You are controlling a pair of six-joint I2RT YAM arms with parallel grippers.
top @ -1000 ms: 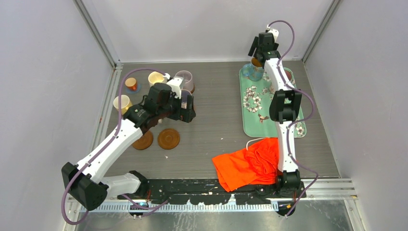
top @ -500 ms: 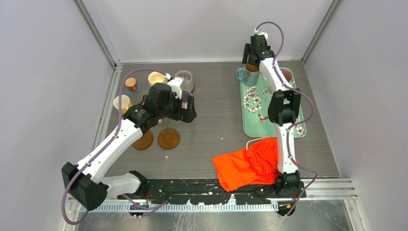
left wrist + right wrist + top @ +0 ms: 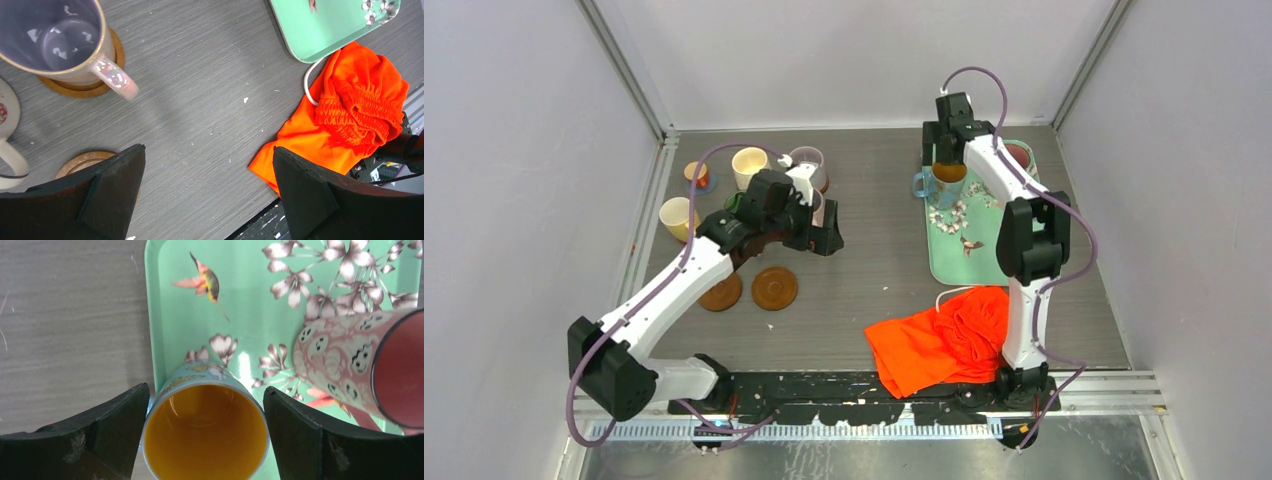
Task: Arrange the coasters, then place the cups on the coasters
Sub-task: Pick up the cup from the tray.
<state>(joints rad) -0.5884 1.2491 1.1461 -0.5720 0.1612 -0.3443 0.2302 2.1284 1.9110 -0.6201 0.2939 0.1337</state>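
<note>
My right gripper (image 3: 944, 165) (image 3: 206, 388) straddles the blue cup (image 3: 205, 435) with the orange inside, which is at the left edge of the teal tray (image 3: 175, 315). Its fingers (image 3: 115, 420) stand close on both sides of the rim, and whether they press is unclear. A pink-maroon cup (image 3: 350, 360) is beside it. My left gripper (image 3: 824, 237) (image 3: 207, 150) is open and empty above bare table. The lilac cup (image 3: 55, 40) sits on a brown coaster (image 3: 82, 89). Two bare brown coasters (image 3: 721, 292) (image 3: 774, 287) lie near the left arm. Cream cups (image 3: 749, 160) (image 3: 676, 215) stand at the back left.
An orange cloth (image 3: 939, 340) lies at the front, just in front of the tray's near end. A tiny orange cup (image 3: 694, 174) stands on a blue disc at the far left. Grey walls close in the table on three sides.
The right gripper has moved nearer with the blue cup, from the tray's back corner to its left edge. The left gripper has shifted slightly right.
</note>
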